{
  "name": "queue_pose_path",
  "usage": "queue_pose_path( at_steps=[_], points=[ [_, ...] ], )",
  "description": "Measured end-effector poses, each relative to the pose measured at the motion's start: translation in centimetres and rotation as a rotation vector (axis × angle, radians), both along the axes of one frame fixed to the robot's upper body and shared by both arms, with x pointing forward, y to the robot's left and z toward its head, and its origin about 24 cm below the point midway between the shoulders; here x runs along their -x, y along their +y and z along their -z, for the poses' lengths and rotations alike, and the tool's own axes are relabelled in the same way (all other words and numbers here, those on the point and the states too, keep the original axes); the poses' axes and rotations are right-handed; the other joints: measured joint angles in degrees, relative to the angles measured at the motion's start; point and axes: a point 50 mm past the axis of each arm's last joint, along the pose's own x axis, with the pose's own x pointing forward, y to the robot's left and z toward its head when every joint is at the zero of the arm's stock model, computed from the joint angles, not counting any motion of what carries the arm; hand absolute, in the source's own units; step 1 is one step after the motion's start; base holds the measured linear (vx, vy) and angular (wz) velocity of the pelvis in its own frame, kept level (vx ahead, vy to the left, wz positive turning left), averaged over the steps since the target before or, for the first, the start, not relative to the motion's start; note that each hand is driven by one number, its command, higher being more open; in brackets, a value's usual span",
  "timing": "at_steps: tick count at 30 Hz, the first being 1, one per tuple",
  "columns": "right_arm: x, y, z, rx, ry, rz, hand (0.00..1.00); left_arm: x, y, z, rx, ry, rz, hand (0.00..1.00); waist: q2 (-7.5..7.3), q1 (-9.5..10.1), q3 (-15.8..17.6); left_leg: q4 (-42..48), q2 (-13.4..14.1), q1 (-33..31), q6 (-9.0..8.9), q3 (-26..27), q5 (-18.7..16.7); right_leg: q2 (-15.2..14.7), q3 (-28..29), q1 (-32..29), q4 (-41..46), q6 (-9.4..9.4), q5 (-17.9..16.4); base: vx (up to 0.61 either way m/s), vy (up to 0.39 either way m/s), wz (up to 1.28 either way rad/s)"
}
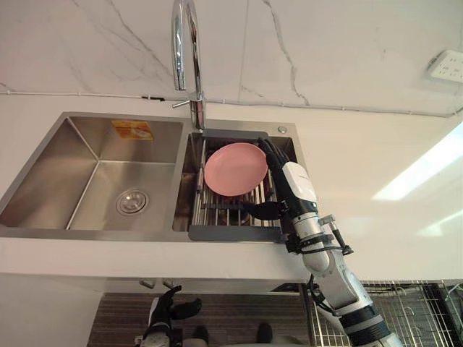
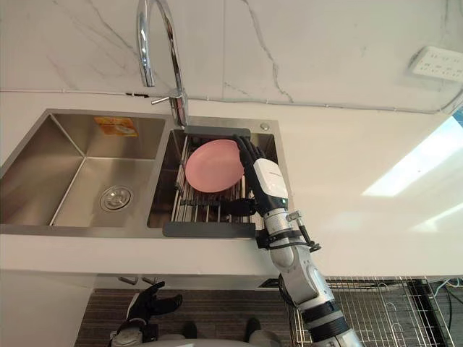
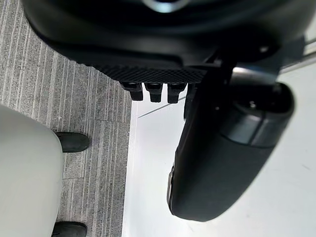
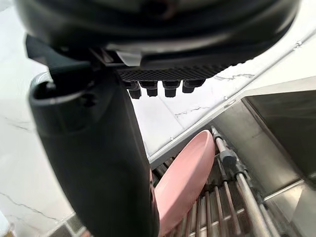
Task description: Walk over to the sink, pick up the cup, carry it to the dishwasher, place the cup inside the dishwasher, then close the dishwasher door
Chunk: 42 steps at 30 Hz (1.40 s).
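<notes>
At sink (image 1: 87, 148) | right hand (image 1: 291, 189) outstretched beside pink plate (image 1: 233, 168), gripping nothing | left hand (image 1: 165, 309) slack, empty | pickup, carry, loading likely all remain

pink plate (image 1: 235, 168) | round, shallow | tilted on drain rack (image 1: 230, 214) | right basin of steel sink (image 1: 87, 233)
</notes>
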Motion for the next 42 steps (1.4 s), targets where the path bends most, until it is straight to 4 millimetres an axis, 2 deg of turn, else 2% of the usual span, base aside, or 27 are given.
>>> queue_pose_path(
  at_steps=[9,17,30,42],
  points=[
    [-1.0,-0.5,1.4,0.109,0.035,0.058,1.0,-0.4,-0.1,-0.2,-0.001,-0.025,0.012,1.0,0.0,0.82,0.0,0.3,0.0,-1.2,-0.33,-1.2,0.3,-0.1,-1.2,-0.4,0.0,0.01,0.0,-0.02,-0.014,0.08],
    [-2.6,-0.6,1.0,0.126,0.023,0.083,1.0,-0.5,-0.2,-0.3,-0.001,-0.036,0.015,1.0,0.03,1.44,0.1,0.4,0.0,-1.8,-0.43,-1.4,0.4,-0.2,-1.6,-0.7,0.2,-0.04,-0.1,-0.03,-0.012,0.04],
    [-5.6,-1.5,-1.0,0.175,-0.028,0.142,1.0,-1.3,-0.3,-0.8,0.004,-0.08,0.014,1.0,0.1,2.51,2.2,-0.6,-0.6,-4.2,-0.25,-2.7,2.2,-1.0,-3.1,-3.4,1.8,-0.1,-0.6,-0.03,-0.005,0.07],
    [-7.0,-1.8,-3.1,0.192,-0.098,0.168,1.0,-2.1,-0.2,-1.2,-0.001,-0.119,0.01,1.0,0.18,2.53,5.0,-1.0,-0.6,-5.2,-0.36,-2.6,3.1,-0.9,-3.0,-4.6,2.1,-0.21,-0.5,-0.02,-0.005,0.0]
  ],
)
